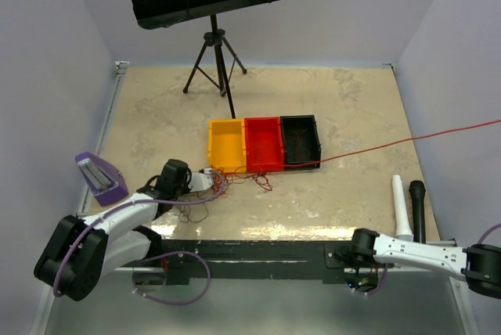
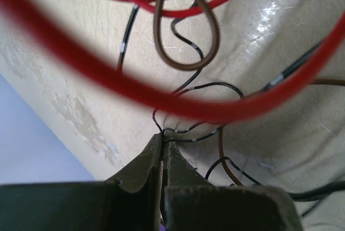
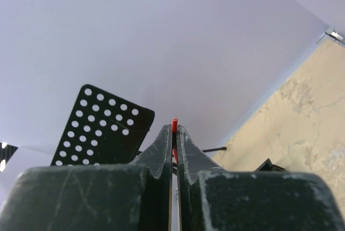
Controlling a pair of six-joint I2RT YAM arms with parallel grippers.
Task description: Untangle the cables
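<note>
Currently the left gripper [image 2: 163, 138] is clamped on thin strands of the cables [image 1: 235, 181], which are bunched just before the bins [image 1: 227, 145]. The right gripper [image 3: 174, 129] is clamped on a red end. Pulling apart could tighten the crossed loops into a knot or slip a strand.

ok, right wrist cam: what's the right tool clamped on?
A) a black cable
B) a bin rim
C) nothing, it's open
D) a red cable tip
D: the right tool is shut, and a red cable tip pokes out from between its fingers.
</note>
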